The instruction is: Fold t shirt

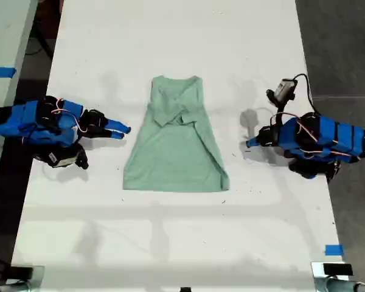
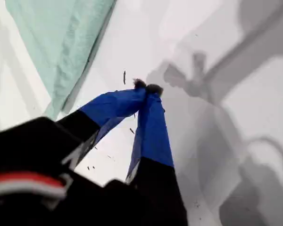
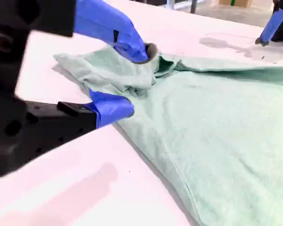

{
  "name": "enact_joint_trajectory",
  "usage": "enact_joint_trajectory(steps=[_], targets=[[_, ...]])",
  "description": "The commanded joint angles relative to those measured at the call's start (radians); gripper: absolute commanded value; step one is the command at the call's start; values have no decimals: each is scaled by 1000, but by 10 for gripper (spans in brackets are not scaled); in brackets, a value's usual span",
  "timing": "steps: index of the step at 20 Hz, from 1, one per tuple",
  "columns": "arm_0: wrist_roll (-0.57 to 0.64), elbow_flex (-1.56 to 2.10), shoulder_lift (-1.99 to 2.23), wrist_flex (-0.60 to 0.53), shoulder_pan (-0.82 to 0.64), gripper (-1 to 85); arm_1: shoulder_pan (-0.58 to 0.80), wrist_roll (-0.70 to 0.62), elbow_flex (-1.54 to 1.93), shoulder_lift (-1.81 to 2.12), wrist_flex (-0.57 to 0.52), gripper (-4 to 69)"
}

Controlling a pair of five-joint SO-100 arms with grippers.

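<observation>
- Exterior view: the t shirt (image 1: 176,152) lies flat on the white tabletop (image 1: 170,36), between my two hands. Its narrow end is bunched into folds and its wide hem is spread smooth.
- My second hand (image 1: 125,129) is at the exterior view's left. It points at the t shirt's side edge, which lies just ahead of the fingertips with a small strip of tabletop between.
- Second wrist view: my second hand (image 3: 133,77) has its jaws spread apart with nothing between them. The crumpled part of the t shirt (image 3: 217,122) lies right in front of it, and my first hand (image 3: 266,30) shows far across the cloth.
- First wrist view: my first hand (image 2: 146,87) has its blue fingers pressed together at the tips, empty. The t shirt (image 2: 61,37) lies ahead of it and off to one side, apart.
- In the exterior view my first hand (image 1: 250,143) sits at the right, apart from the shirt.
</observation>
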Motion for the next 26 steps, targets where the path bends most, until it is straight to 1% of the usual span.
enact_joint_trajectory(steps=[1,3,4,6,7,9,10,12,15,16,17,18,19,20,21,23,25,26], targets=[[-32,18,9,-11,-186,-1,44,-15,54,9,-15,8],[-29,18,9,-11,-202,10,28,18,51,9,-11,35],[-28,18,9,-11,-207,21,44,25,51,9,-9,29],[-28,18,9,-11,-209,-1,49,37,51,9,-8,10],[-28,18,9,-11,-202,-1,34,81,48,9,-8,10],[-28,18,9,-11,-193,-1,9,114,-15,2,44,7],[-28,18,9,-11,-199,-1,-31,160,-86,-37,61,7],[-28,18,9,-11,-212,-1,-109,255,-293,-267,75,7],[-32,18,9,-11,-207,-1,-250,413,-676,-796,72,9],[-34,18,9,-11,-202,-1,-295,462,-793,-939,81,23],[-34,18,9,-11,-198,-1,-337,500,-899,-1062,86,85],[-34,18,9,-11,-198,-1,-373,531,-1009,-1177,101,164],[-34,18,9,-11,-202,-1,-402,558,-1123,-1285,132,219],[-34,18,9,-11,-206,-1,-419,528,-1220,-1384,140,394],[-32,18,9,-11,-207,-1,-426,517,-1295,-1471,155,415],[-31,18,9,-11,-206,-1,-425,514,-1338,-1582,137,312],[-31,18,9,-11,-199,-1,-420,518,-1304,-1631,66,268],[-31,18,9,-11,-199,-1,-417,518,-1282,-1652,37,262]])
